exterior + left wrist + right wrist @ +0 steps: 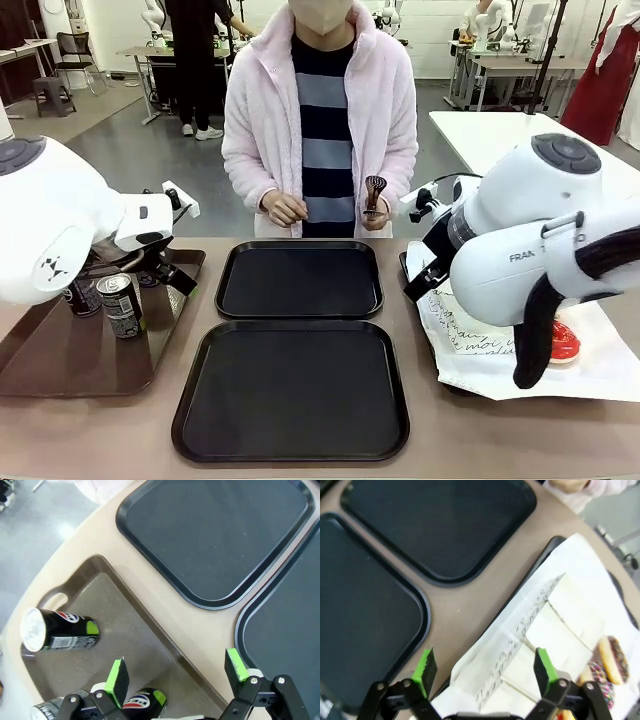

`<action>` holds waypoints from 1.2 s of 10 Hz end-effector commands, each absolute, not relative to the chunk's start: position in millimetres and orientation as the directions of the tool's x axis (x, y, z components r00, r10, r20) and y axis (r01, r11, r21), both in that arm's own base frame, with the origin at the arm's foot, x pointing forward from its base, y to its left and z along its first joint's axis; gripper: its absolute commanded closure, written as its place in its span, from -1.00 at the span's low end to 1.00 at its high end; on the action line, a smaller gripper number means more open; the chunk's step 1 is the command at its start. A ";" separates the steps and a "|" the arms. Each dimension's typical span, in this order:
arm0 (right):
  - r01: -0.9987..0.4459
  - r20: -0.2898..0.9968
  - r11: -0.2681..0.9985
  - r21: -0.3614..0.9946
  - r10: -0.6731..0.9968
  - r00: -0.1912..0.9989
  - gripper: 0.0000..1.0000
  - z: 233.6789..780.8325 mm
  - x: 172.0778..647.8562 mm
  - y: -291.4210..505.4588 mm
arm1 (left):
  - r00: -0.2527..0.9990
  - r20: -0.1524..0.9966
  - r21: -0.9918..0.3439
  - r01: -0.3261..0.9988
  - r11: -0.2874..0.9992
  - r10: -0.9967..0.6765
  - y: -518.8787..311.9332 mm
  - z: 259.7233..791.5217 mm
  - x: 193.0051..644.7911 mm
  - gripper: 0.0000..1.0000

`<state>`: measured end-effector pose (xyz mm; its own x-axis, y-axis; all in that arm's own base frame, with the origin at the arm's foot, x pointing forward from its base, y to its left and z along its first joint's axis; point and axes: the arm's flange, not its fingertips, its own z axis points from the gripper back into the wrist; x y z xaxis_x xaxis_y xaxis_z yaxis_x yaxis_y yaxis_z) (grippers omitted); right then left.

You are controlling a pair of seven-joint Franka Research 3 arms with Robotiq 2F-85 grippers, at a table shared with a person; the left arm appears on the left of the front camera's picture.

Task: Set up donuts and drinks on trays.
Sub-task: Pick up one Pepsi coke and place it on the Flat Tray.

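Pick-up stage, trays (290, 390) unfilled: left claw (177, 667) and right claw (485, 667) both gape empty (nothing gripped). Next, the left likely descends onto the can (60, 630) near nine o'clock.

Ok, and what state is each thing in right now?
Left claw: open, empty, above brown tray.
Right claw: open, empty, above sleeves.
Near tray: empty.
Far tray: empty.
Cans: upright on brown tray.
Donuts: lying on papered tray.
Sleeves: lying flat on papered tray.
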<state>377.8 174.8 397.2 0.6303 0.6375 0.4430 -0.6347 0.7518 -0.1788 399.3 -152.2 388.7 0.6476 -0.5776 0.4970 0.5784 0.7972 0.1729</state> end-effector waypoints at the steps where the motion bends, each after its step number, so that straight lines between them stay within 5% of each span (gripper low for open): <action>1: -0.658 0.362 0.721 -0.219 0.686 0.631 -1.00 419.8 299.8 152.8 | 0.586 0.471 0.242 0.633 0.735 -0.660 -122.0 415.3 324.6 -1.00; 6: -0.745 0.066 0.602 -0.287 0.788 0.612 -1.00 421.8 189.9 108.0 | 0.496 0.199 0.284 0.796 0.535 -0.845 -87.5 410.1 218.8 -1.00; 8: -0.734 0.096 0.632 -0.250 0.770 0.631 -1.00 414.4 197.0 94.5 | 0.523 0.146 0.269 0.796 0.543 -0.840 -78.9 403.0 210.0 -1.00; 9: -0.708 0.132 0.632 -0.314 0.768 0.627 -1.00 410.5 211.4 94.9 | 0.585 0.221 0.288 0.725 0.625 -0.780 -78.8 405.1 227.4 -1.00; 10: -0.721 0.063 0.643 -0.260 0.756 0.652 -1.00 500.5 239.7 141.1 | 0.534 0.152 0.243 0.796 0.555 -0.832 -120.1 489.5 300.5 -1.00; 12: -0.721 0.063 0.643 -0.260 0.756 0.652 -1.00 500.5 239.7 141.1 | 0.534 0.152 0.243 0.796 0.555 -0.832 -120.1 489.5 300.5 -1.00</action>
<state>241.5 138.4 502.7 0.6501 0.7563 0.0737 -0.7180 0.6431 -0.2662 297.1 -118.7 492.4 0.5458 -0.8238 0.1529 0.7885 0.5667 0.2388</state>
